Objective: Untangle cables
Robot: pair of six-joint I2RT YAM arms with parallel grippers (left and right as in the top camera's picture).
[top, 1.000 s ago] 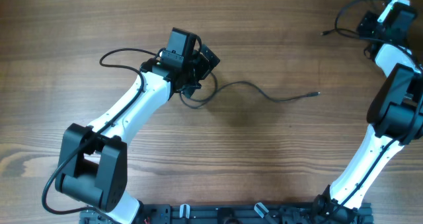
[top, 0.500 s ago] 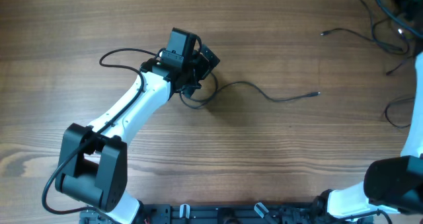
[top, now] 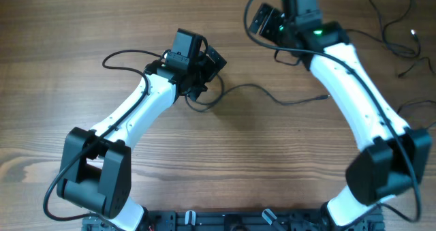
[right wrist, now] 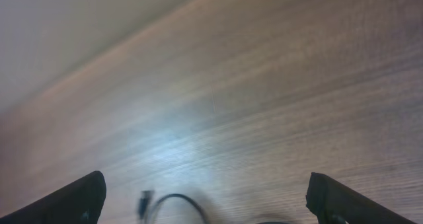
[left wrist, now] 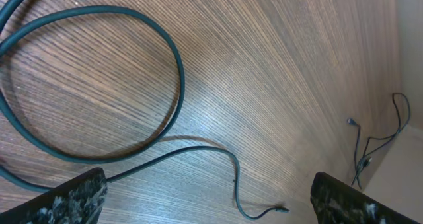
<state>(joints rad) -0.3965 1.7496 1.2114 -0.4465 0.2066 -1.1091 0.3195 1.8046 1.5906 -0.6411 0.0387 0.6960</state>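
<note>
A thin black cable [top: 272,95] lies on the wooden table, with a small loop under my left gripper [top: 212,71] and its tip at the right [top: 328,96]. In the left wrist view the loop [left wrist: 168,65] fills the upper left and the tip [left wrist: 281,211] lies between the open fingers [left wrist: 208,204]. More thin cables [top: 398,37] lie at the far right; they also show in the left wrist view [left wrist: 363,151]. My right gripper [top: 260,20] is open over the upper middle. In its blurred view a cable end with a connector [right wrist: 144,203] lies between the fingers [right wrist: 208,207].
The left arm's thick black cable [top: 126,54] arcs over the table at the upper left. The right arm [top: 354,88] reaches across the right half of the table. The table's far edge [right wrist: 99,52] shows in the right wrist view.
The right arm has swung from the far right corner to the upper middle of the table. The left arm and the middle cable have not moved.
</note>
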